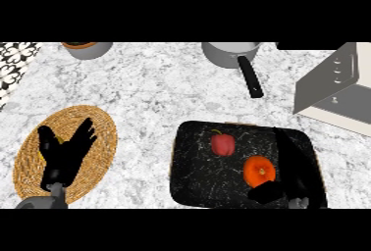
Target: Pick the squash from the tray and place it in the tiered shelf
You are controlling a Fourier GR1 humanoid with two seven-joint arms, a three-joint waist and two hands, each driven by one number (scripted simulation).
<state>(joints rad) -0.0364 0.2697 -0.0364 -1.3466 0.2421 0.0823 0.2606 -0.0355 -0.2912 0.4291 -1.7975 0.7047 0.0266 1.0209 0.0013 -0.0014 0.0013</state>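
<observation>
A black speckled tray [196,171] lies on the counter at lower centre. On it are a red bell pepper [223,144] and, to its lower right, a round orange squash [258,170]. My right hand [297,166] is open above the tray's right part, its fingers straight and pointing away from me. Its thumb [265,191] sits just below the squash, and I cannot tell whether it touches. The grey and cream tiered shelf [334,86] stands tilted at the upper right. My left hand [66,154] rests open over a woven mat.
The round woven mat [101,132] lies at the left. A grey pot [230,51] with a long black handle [251,78] stands at the back centre. A grey bowl [88,49] is at the back left, with a patterned floor [13,63] at the far left.
</observation>
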